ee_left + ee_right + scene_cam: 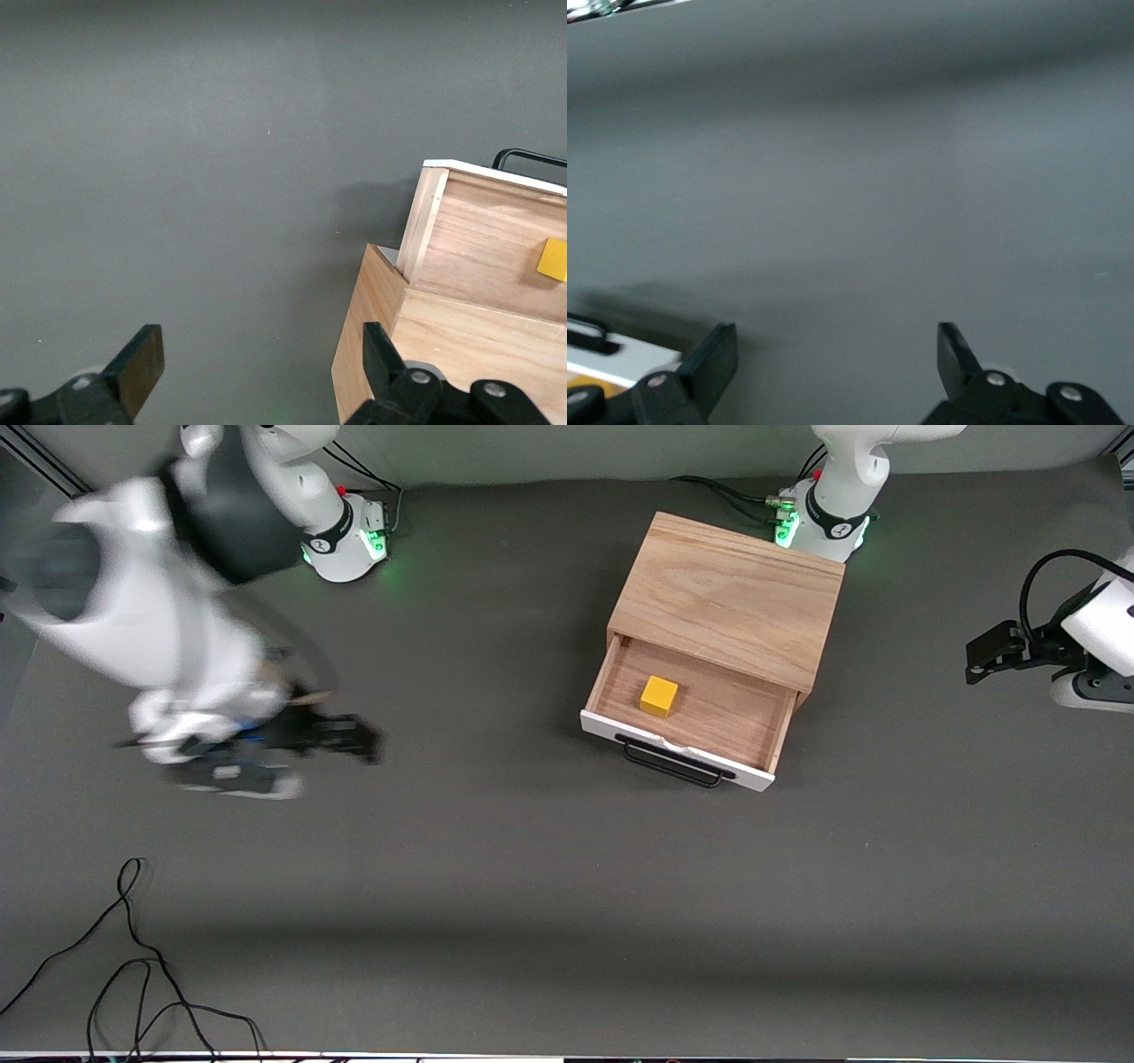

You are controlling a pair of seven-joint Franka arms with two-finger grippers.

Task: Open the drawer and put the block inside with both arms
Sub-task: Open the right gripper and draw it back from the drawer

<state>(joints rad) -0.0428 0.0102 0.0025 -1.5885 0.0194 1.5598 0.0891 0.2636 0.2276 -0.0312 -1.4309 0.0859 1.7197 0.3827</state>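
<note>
The drawer [718, 722] stands pulled out of the light wooden box [728, 599], its white front and black handle [673, 767] toward the front camera. The yellow block [659, 696] rests on the drawer's wooden floor. My left gripper [982, 659] hangs open over bare table at the left arm's end, apart from the box. In the left wrist view the open left gripper [261, 354] holds nothing, with the drawer [478, 239] and block [554, 259] off to one side. My right gripper [361, 739], blurred, is over the table toward the right arm's end; the right wrist view shows this gripper [837, 350] open and empty.
Black cables [133, 957] loop on the dark grey table near the front edge at the right arm's end. The arms' green-lit bases [350, 540] stand along the edge farthest from the front camera, one right beside the box.
</note>
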